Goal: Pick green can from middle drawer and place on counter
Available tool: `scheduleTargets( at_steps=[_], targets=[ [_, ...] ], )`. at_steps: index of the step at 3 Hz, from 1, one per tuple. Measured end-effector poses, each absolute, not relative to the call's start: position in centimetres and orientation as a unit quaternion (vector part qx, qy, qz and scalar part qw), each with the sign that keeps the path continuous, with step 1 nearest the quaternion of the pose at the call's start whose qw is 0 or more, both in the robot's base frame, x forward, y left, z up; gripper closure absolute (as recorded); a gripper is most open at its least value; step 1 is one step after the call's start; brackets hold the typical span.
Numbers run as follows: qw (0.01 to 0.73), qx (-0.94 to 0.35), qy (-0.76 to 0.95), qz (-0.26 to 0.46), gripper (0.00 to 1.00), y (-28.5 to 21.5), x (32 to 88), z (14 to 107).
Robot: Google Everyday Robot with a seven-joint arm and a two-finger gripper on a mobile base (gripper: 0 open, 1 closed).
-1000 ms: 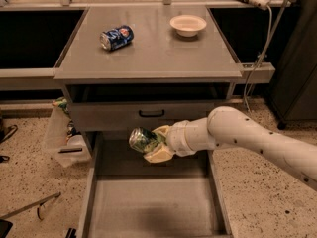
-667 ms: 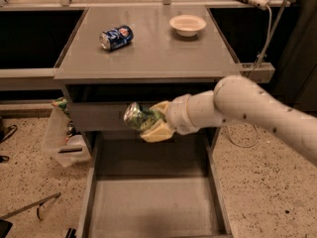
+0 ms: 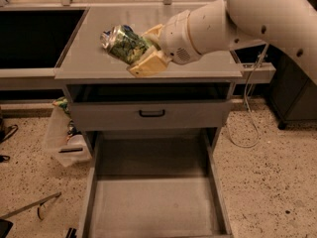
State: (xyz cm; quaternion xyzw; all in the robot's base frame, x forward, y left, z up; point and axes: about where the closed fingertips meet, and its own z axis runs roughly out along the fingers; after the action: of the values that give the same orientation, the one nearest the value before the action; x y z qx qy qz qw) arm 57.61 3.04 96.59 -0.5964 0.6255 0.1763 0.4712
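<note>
My gripper [image 3: 141,51] is shut on the green can [image 3: 123,43], a mottled green-and-white can with a silver end facing left. It holds the can on its side, tilted, above the front part of the grey counter [image 3: 89,58]. My white arm reaches in from the upper right. The middle drawer [image 3: 153,197] stands pulled out below, its flat grey floor bare.
A grey drawer face with a small black handle [image 3: 151,113] sits above the open drawer. A clear plastic bin [image 3: 64,140] stands on the speckled floor at the left. A cable [image 3: 250,118] hangs at the right. A dark recess lies left of the counter.
My gripper has lifted the green can from in front of the drawers up to above the counter's front. The view has not shifted.
</note>
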Motion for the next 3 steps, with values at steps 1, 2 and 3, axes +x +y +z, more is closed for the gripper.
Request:
scheduleTargets(
  at_steps=[1, 2, 3],
  targets=[
    [0.471, -0.596, 0.625, 0.176, 1.0, 3.0, 57.6, 96.6],
    [0.467, -0.604, 0.624, 0.164, 1.0, 3.1, 58.5, 96.7],
    [0.453, -0.615, 0.631, 0.132, 1.0, 2.0, 62.9, 96.4]
  ],
)
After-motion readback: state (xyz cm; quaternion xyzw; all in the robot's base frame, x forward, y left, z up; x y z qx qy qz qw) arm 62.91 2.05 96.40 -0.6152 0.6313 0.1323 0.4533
